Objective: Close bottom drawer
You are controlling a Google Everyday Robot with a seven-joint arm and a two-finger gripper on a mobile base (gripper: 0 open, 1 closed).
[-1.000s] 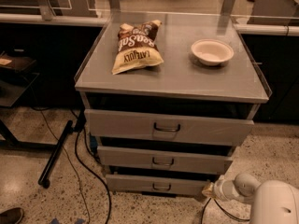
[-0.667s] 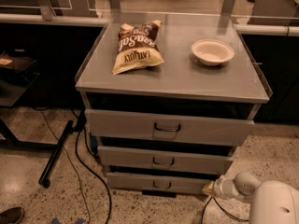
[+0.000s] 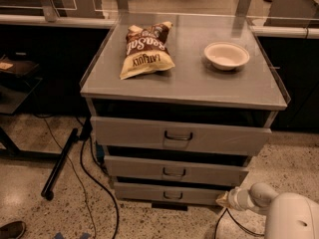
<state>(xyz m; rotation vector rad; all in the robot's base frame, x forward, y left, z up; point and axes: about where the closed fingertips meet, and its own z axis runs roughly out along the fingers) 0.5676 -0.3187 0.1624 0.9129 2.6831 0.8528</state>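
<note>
The grey cabinet has three drawer fronts. The bottom drawer [image 3: 167,193] is the narrowest and lowest one, with a small dark loop handle [image 3: 173,195] at its centre. Its front stands slightly out from the cabinet, with a dark gap above it. My gripper [image 3: 223,199] is at the end of the white arm [image 3: 259,198] at lower right. It sits at the right end of the bottom drawer's front, touching or almost touching it.
The middle drawer [image 3: 174,170] and top drawer [image 3: 179,136] stand above. A chip bag [image 3: 143,50] and a white bowl [image 3: 226,55] lie on the cabinet top [image 3: 189,81]. Black cables [image 3: 92,176] and a dark bar [image 3: 60,163] lie on the floor at left. A shoe [image 3: 11,229] shows at bottom left.
The arm and gripper stay at the drawer's right end. The drawer front has moved slightly inward.
</note>
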